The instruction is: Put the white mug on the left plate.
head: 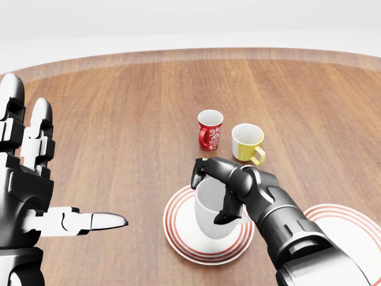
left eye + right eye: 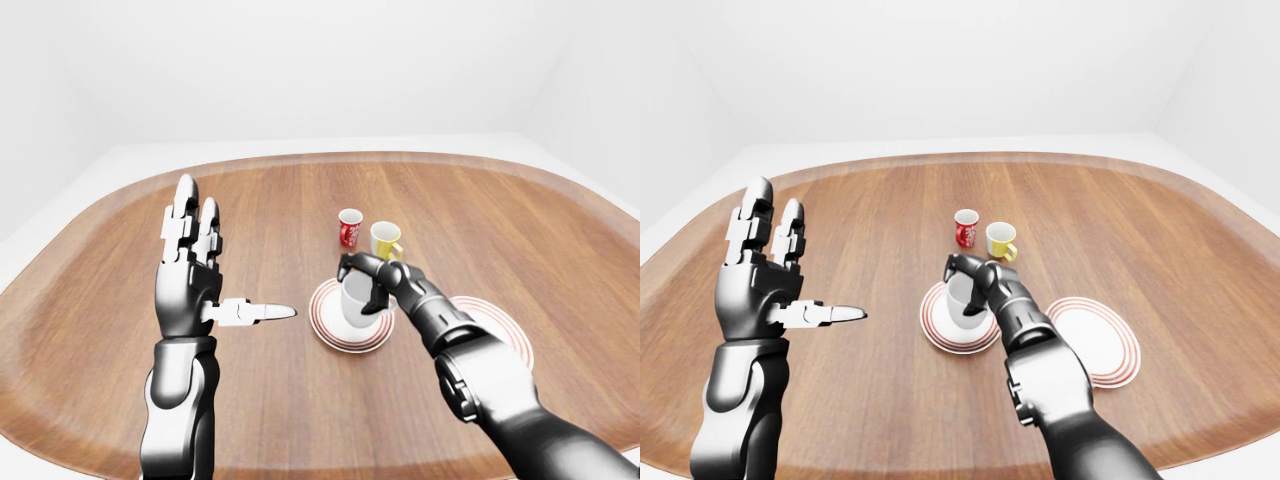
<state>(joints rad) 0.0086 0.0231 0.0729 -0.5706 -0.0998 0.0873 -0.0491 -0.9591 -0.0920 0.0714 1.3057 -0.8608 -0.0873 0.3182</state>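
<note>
The white mug (image 1: 209, 210) is held tilted just above the left red-ringed plate (image 1: 180, 239), near the bottom middle of the head view. My right hand (image 1: 208, 196) reaches in from the lower right and is shut on the mug: one finger hooks over its far rim, and the thumb presses its right side. The mug's right side and handle are partly hidden behind the hand. At the left of the view my left hand (image 1: 65, 156) is raised, open and empty, with fingers up and thumb pointing right, well clear of the plate.
A red patterned mug (image 1: 209, 130) and a yellow mug (image 1: 247, 143) stand just above the left plate. A second red-ringed plate (image 1: 352, 225) lies at the lower right, partly behind my right forearm. All rest on a round wooden table (image 2: 260, 200).
</note>
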